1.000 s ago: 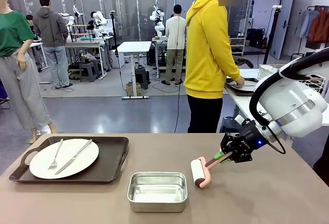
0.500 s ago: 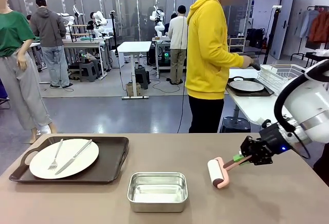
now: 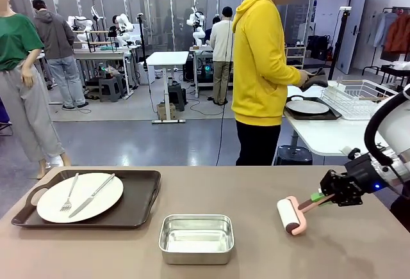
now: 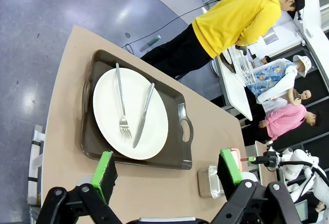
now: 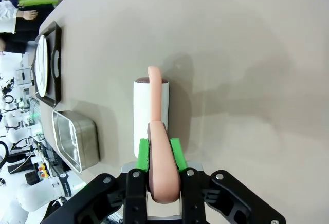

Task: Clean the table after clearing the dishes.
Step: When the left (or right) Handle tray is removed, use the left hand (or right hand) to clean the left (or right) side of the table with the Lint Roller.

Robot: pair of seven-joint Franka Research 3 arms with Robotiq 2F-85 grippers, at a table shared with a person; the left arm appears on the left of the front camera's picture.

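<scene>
Table (image 3: 333,253) under roller (image 3: 291,215) in right gripper (image 3: 318,198)

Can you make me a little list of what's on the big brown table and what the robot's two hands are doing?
Table: brown, plain top
Left end: dark tray holding a white plate with a fork and knife
Middle: shiny steel pan, nothing inside
Right hand: shut on the pink handle of the lint roller, its white roll down on the table
Left hand: open, holding nothing, facing the tray
Person: yellow hoodie, standing at the white side table
</scene>
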